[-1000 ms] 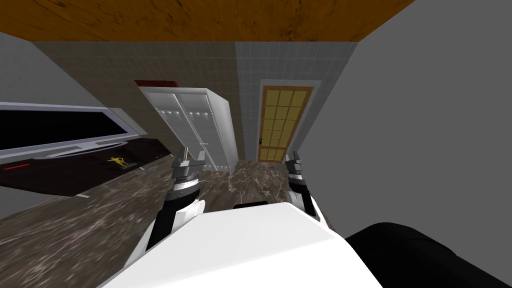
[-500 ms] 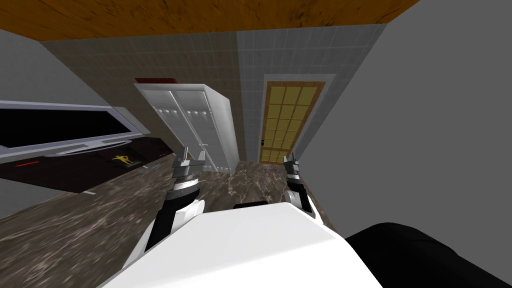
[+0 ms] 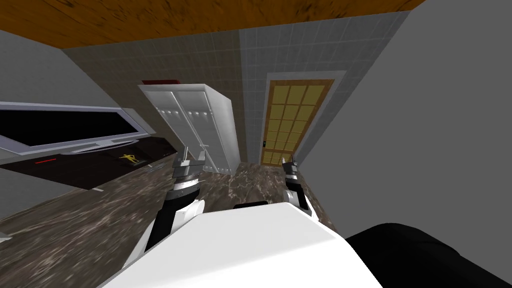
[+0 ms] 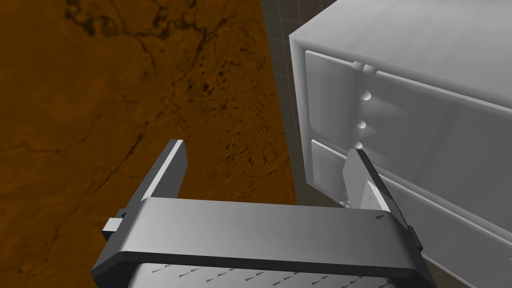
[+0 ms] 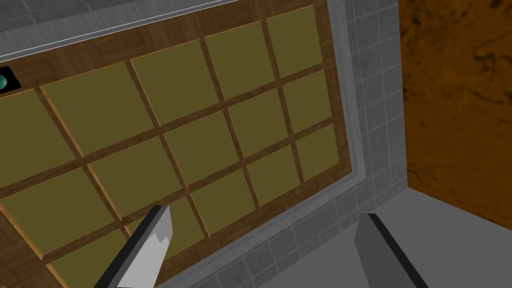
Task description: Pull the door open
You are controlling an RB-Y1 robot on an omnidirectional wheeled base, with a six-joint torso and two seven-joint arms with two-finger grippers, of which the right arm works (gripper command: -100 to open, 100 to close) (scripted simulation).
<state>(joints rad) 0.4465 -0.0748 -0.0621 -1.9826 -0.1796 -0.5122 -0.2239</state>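
Observation:
The door (image 3: 292, 122) is a wooden frame with yellow panes, shut in its white casing at the far end of the passage, and its small dark handle (image 3: 264, 144) sits on its left edge. My right gripper (image 3: 288, 161) is held out toward it, well short of it, open and holding nothing. In the right wrist view the door (image 5: 165, 135) spreads beyond my right gripper (image 5: 265, 245), with a greenish knob (image 5: 4, 82) at the edge. My left gripper (image 3: 192, 156) is open and holding nothing, and in the left wrist view my left gripper (image 4: 265, 172) stands before a white cabinet (image 4: 410, 125).
A tall white two-door cabinet (image 3: 200, 125) stands left of the door. A dark stand (image 3: 100, 165) under a television (image 3: 60, 127) runs along the left. A grey wall (image 3: 425, 150) closes the right side. Marbled brown floor (image 3: 250, 182) leads to the door.
The whole head view has shifted: the door now sits a little further right and larger, so I have moved. The left gripper keeps its pose, the right one has shifted slightly inward, and both stay open.

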